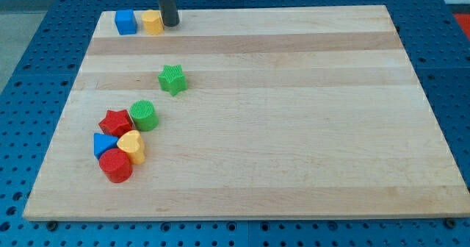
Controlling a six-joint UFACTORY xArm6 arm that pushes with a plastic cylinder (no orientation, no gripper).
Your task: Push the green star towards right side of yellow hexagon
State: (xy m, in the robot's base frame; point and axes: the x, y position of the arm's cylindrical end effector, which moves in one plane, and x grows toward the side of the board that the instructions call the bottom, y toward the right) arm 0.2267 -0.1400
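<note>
Counter [294, 129]: pale wooden board with plank seams, lying on a blue perforated base [29, 70].

Landmark: small yellow hexagon block [152, 22], near the counter's top-left corner.

My tip [170, 24]: lower end of the dark straight rod, down at the counter surface just beside the yellow hexagon on the view's right. Cannot tell whether it touches the block or leaves a hairline gap. It is a bare rod end and grasps nothing.

Green star block [172, 79]: free on the counter, well below the yellow hexagon and slightly to the view's right of it. It sits almost straight below my tip and well apart from it, with bare wood between. Nothing touches the star.

Blue cube block [125, 22]: just beside the yellow hexagon on the view's left, narrow gap visible.

Cluster further below the yellow hexagon, past the green star and a little to the view's left:
- green cylinder block [143, 115], nearest member to the hexagon
- red star block [115, 121], against the green cylinder's left
- blue triangular block [103, 144]
- yellow heart block [132, 145]
- red cylinder block [116, 165], farthest from the hexagon

These five are packed touching or nearly so.
</note>
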